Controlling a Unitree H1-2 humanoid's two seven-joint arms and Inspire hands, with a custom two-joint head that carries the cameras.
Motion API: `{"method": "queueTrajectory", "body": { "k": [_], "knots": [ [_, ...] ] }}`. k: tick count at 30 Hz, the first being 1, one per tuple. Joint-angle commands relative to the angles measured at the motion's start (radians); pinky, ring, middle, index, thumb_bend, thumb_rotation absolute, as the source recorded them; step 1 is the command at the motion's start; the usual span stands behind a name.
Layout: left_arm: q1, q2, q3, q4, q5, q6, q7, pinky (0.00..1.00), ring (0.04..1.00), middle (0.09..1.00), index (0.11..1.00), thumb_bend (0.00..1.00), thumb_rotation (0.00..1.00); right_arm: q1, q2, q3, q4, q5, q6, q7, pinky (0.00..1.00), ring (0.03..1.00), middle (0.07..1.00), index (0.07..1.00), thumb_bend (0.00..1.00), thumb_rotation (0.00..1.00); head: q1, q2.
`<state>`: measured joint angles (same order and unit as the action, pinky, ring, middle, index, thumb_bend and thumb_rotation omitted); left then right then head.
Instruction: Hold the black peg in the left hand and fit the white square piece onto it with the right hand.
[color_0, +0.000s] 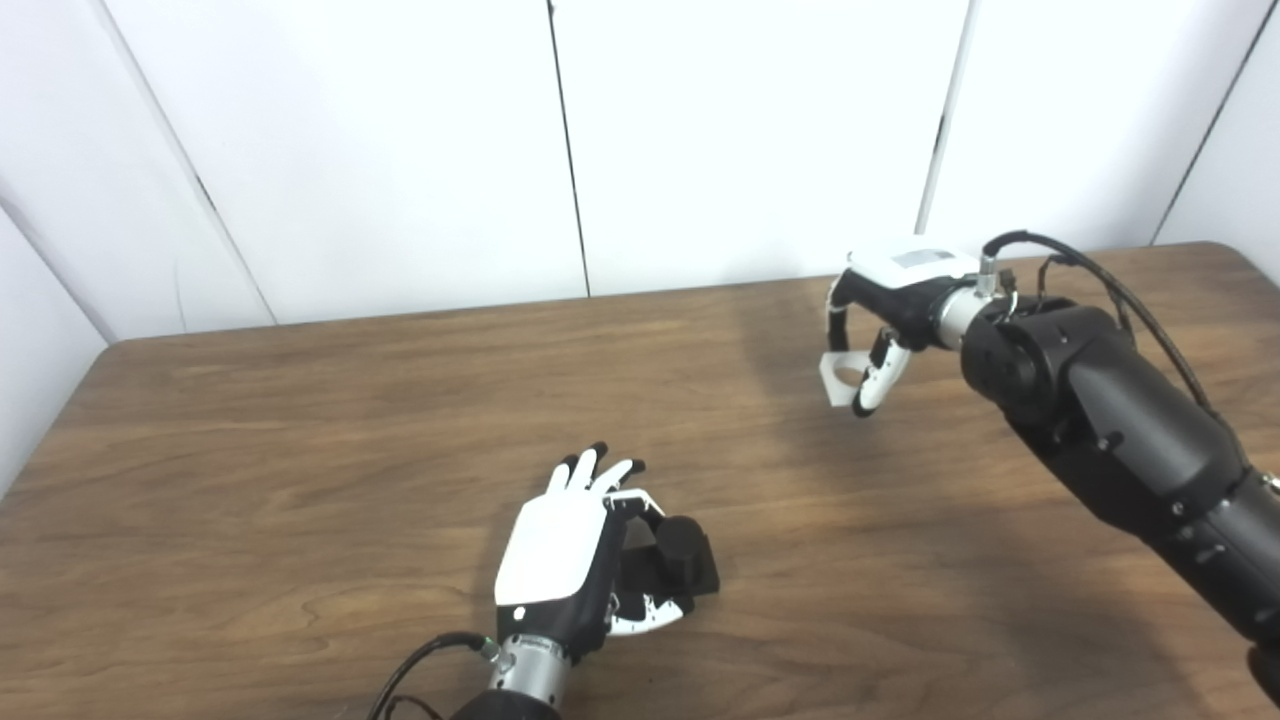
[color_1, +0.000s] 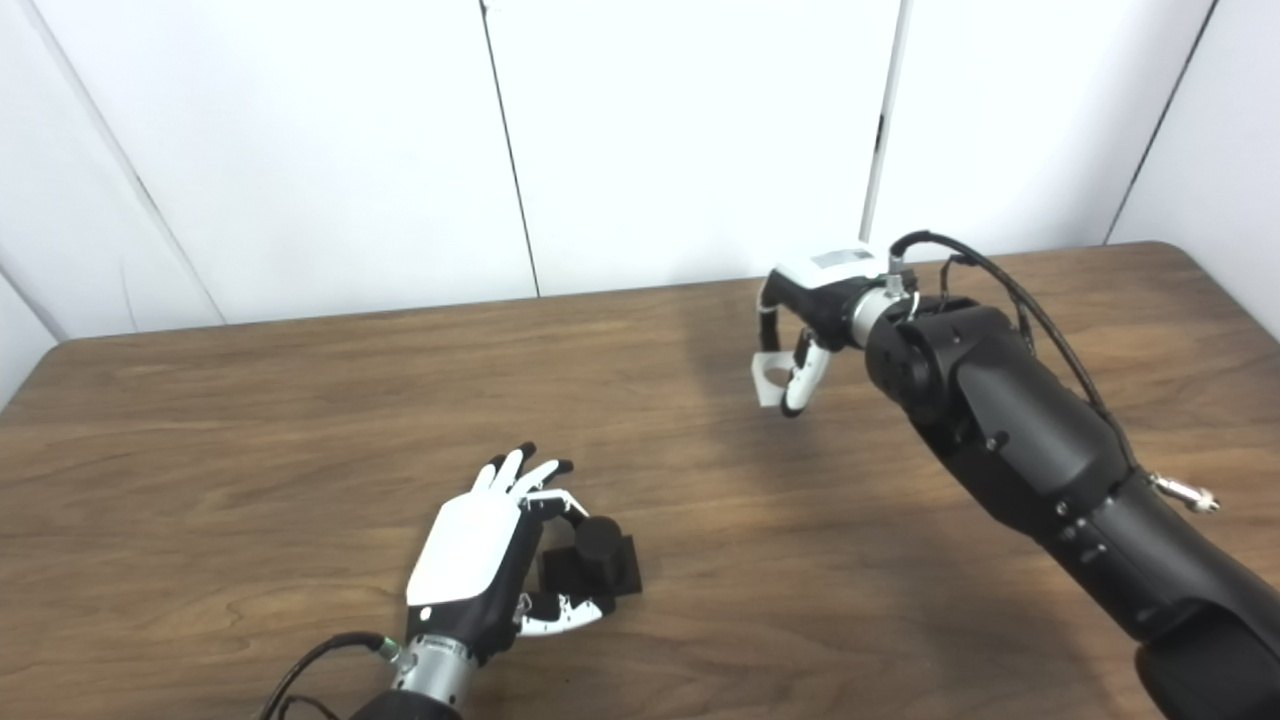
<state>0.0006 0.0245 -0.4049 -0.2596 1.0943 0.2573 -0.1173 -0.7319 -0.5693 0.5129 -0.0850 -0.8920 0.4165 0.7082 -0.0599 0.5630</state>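
Note:
The black peg (color_0: 682, 562), a short cylinder on a square base, rests on the table near the front middle. My left hand (color_0: 560, 560) lies at its left side, palm toward it. One bent finger presses in over the base and the thumb (color_0: 650, 615) hooks under its near edge, so the hand is cupped round the peg while the other fingers point away. Far to the right and further back, my right hand (color_0: 880, 320) hangs above the table, shut on the white square piece (color_0: 840, 375). Its round hole shows between the fingers.
The brown wooden table (color_0: 300, 450) ends at a white panelled wall (color_0: 400, 150) behind. Its left corner is at the far left and its rounded right corner at the far right. The bulky black right forearm (color_0: 1120, 430) slants across the right side.

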Motion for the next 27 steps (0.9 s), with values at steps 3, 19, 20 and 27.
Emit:
{"method": "queueTrajectory", "body": {
  "k": [3,19,20,27],
  "knots": [
    [0.001,0.016,0.005,0.029,0.040,0.030,-0.008,1.00,1.000,0.896,0.492,0.52,0.08,-0.040,0.011,-0.017,-0.122,-0.044,0.009,0.071,1.00,1.000,0.884,0.487,0.53,0.14,0.002,0.000],
    [0.002,0.009,0.003,0.027,0.048,0.034,-0.014,1.00,1.000,0.897,0.492,0.52,0.08,-0.012,0.089,-0.027,-0.307,-0.059,-0.032,0.214,1.00,1.000,0.873,0.486,0.52,0.14,0.016,0.016],
    [0.002,0.009,0.003,0.027,0.048,0.034,-0.014,1.00,1.000,0.897,0.492,0.52,0.08,-0.010,0.095,-0.028,-0.313,-0.060,-0.029,0.219,1.00,1.000,0.873,0.486,0.52,0.14,0.016,0.016],
    [0.002,0.006,0.004,0.031,0.044,0.032,-0.008,1.00,1.000,0.895,0.492,0.52,0.08,0.002,0.143,-0.030,-0.361,-0.081,-0.021,0.263,1.00,1.000,0.878,0.486,0.52,0.14,0.025,0.022]
  ]
}}
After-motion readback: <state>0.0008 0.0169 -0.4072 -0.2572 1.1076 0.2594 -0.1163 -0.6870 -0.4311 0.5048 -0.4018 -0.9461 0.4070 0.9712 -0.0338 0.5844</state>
